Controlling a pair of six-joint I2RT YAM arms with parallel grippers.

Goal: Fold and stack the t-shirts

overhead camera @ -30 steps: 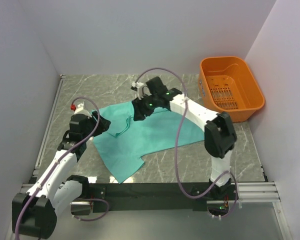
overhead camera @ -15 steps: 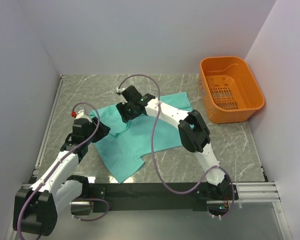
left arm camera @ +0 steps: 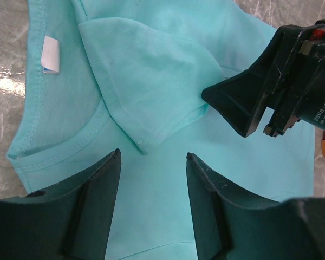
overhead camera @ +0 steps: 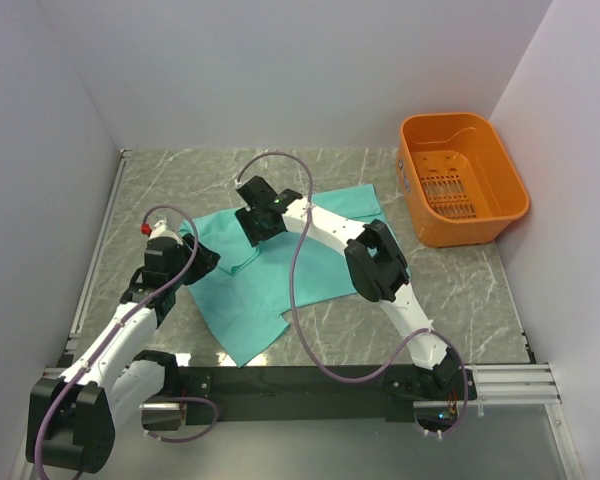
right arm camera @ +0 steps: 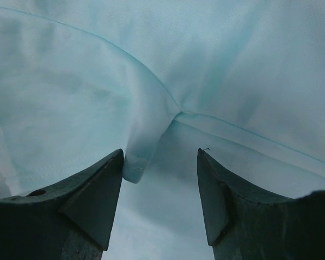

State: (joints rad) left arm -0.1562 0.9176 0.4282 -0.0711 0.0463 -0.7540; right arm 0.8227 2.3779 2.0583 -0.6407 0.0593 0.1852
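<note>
A turquoise t-shirt lies spread on the marble table, a sleeve folded over its body near the neck. My left gripper hovers at the shirt's left edge. In the left wrist view this gripper is open over flat cloth, just below the folded sleeve; the neck hem and white label lie to the left. My right gripper reaches over the shirt's upper left part. In its own view the right gripper is open, and a sleeve hem corner lies against its left fingertip.
An orange plastic basket stands at the back right, off the shirt. White walls close in the table on the left, back and right. The right gripper's black body sits close to the right of the left gripper.
The right arm has swung left across the shirt, from its back middle to its upper left near the left gripper, uncovering the shirt's far right corner. The left arm has barely shifted.
</note>
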